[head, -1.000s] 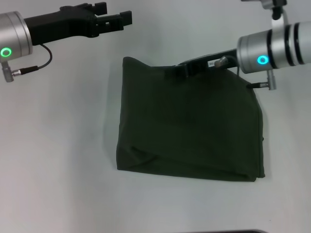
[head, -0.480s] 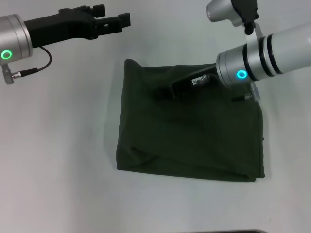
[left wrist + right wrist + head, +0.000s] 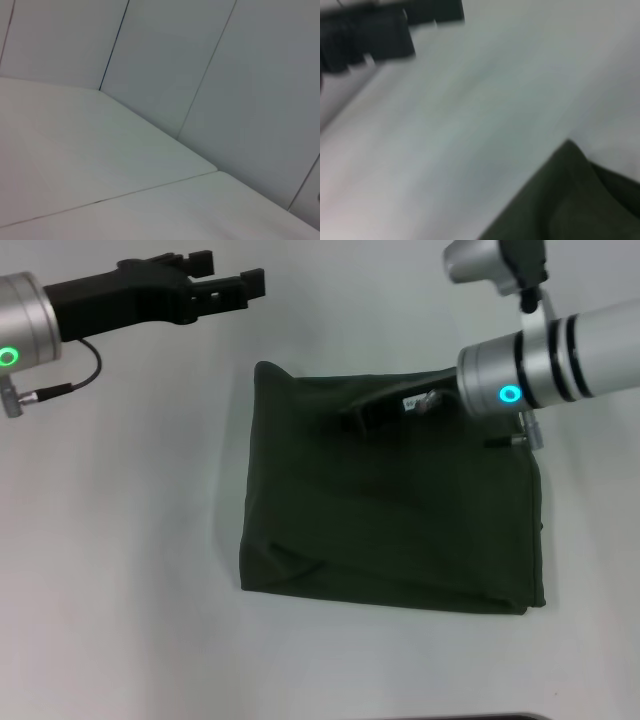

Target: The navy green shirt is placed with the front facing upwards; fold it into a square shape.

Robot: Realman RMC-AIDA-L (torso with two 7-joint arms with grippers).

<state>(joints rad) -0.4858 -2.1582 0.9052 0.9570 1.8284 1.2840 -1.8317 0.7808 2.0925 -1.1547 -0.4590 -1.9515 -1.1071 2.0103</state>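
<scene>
White table (image 3: 120,570); folded navy green shirt (image 3: 390,530) lying flat.

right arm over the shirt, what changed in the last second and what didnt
The right gripper swung from the navy green shirt's far edge out over the cloth, toward the robot's left, then eased back slightly; the arm's wrist tilted. No grab or release is visible. The shirt kept its folded shape, and the left gripper stayed parked beyond it.

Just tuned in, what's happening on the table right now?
The navy green shirt lies on the white table, already folded into a rough square with its plain side up. The right gripper is over the shirt's far edge. The left gripper hangs open above bare table beyond the shirt's far left corner, holding nothing.
</scene>
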